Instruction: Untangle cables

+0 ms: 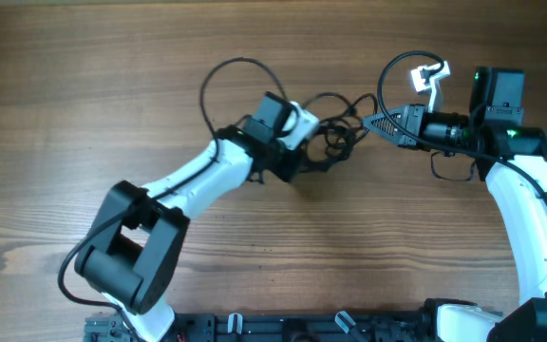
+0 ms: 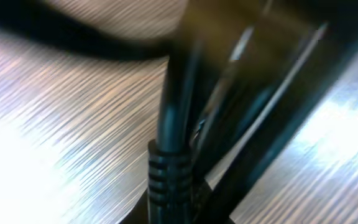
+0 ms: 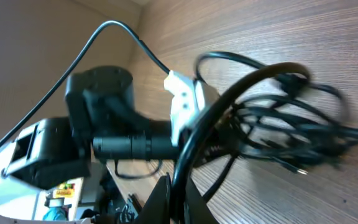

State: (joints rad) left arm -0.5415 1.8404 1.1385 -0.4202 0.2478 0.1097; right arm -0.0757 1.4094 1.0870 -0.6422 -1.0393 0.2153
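You can reach the cables (image 1: 342, 135) freely from 12 o'clock and from 5 to 6 o'clock, where the desk (image 1: 387, 237) lies bare. The left end effector (image 1: 323, 148) and its arm block 8 o'clock, a wide loop (image 1: 238, 61) lies at 10, and the right end effector (image 1: 368, 122), pinching a strand, closes off 2 o'clock.

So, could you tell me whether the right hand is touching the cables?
Touching. The right wrist view shows one of the cables pinched in the right hand.
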